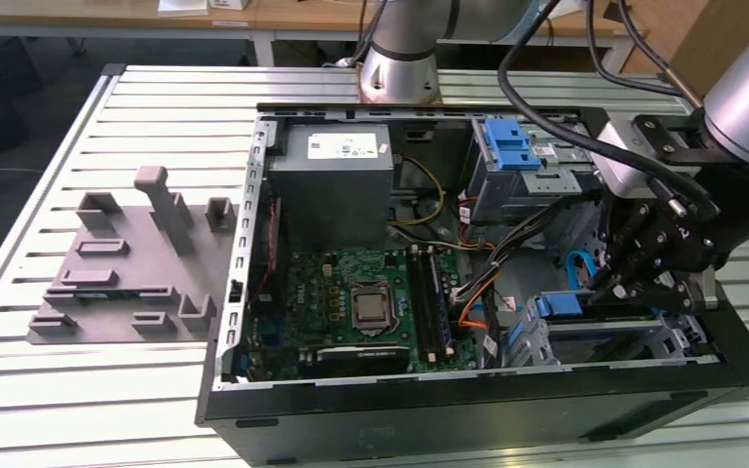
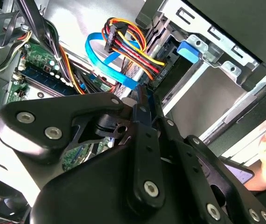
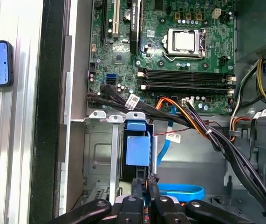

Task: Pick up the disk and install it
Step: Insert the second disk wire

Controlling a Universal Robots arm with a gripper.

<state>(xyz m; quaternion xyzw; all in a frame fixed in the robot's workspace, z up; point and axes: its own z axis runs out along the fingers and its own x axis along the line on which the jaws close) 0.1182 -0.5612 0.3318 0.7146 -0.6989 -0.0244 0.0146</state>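
Pincer (image 1: 635, 283) low inside the open computer case (image 1: 479, 409), at the right of the exterior view's frame.

Its two black fingers (image 3: 144, 191) stand narrow, almost touching; whether they pinch anything I cannot tell. Just beyond the tips, in the lower middle of the first wrist view, the disk (image 3: 138, 148) sits edge-on in the silver drive cage (image 3: 100, 154), its blue carrier facing out. Green motherboard (image 3: 170, 51) fills the upper frame; a blue cable (image 3: 181, 190) lies beside the fingers.
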